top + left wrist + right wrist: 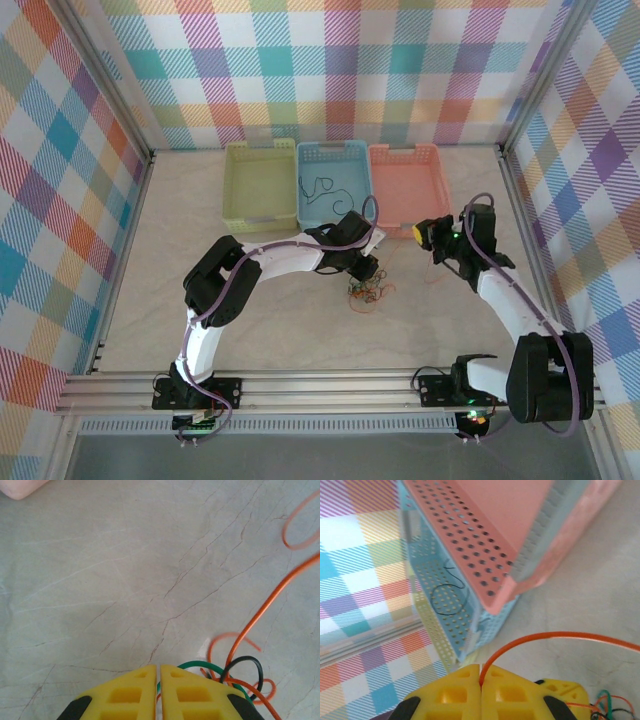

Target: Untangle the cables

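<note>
A clump of thin coloured cables point(367, 292) lies on the pale marble-patterned tabletop point(280, 330), near the middle and just in front of 3 perforated plastic baskets set side by side at the far edge: a yellow-green basket point(236, 185), a light blue basket point(304, 180) and a salmon-pink basket point(405, 180). A single thin black wire point(322, 188) lies curled inside the light blue basket, also seen from the right wrist point(447, 600). The left gripper point(366, 272) is down at the far edge of the clump; in its wrist view point(158, 690) the yellow fingers are pressed almost together, with slivers of green and red wire in the slit between them, so it pinches strands of the clump. Beside those fingers a green strand point(200, 665), a black strand point(250, 659) and a long orange strand point(270, 600) loop over the tabletop. The right gripper point(418, 232) hangs to the right of the clump, near the front edge of the salmon-pink basket. Its jaws point(480, 690) are closed on a thin orange cable point(560, 636), which rises from between the fingers and arcs away to the right.
</note>
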Robot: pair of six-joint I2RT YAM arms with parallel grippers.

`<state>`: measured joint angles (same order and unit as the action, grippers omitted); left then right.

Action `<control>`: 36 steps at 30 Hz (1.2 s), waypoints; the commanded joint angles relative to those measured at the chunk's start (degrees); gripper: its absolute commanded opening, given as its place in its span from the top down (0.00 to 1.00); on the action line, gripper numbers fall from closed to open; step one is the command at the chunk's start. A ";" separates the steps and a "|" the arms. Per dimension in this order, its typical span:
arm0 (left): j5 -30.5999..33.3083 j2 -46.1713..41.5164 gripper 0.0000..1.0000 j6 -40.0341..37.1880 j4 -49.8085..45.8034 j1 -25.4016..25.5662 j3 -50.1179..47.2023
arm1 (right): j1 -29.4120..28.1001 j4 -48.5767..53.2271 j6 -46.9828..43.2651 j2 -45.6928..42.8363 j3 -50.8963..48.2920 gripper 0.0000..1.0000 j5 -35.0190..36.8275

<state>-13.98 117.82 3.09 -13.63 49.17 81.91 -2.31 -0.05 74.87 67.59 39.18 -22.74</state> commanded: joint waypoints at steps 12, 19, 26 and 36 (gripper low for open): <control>0.62 2.06 0.89 -2.08 -4.21 1.11 2.55 | 6.00 6.93 -3.09 -5.13 8.09 1.00 -4.06; 0.68 2.11 0.89 -2.28 -4.42 1.21 2.59 | 8.40 7.91 -2.74 -6.97 10.62 1.00 -5.59; 0.74 2.24 0.89 -2.35 -4.49 1.28 2.79 | 9.18 10.02 -3.05 -9.58 17.77 1.00 -5.04; 0.84 2.17 0.89 -2.33 -4.47 1.29 2.64 | 9.06 12.14 -3.42 -10.46 26.63 1.00 -8.63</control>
<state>-13.80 119.33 1.83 -16.45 49.69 83.22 6.57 10.92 72.55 58.33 63.09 -29.12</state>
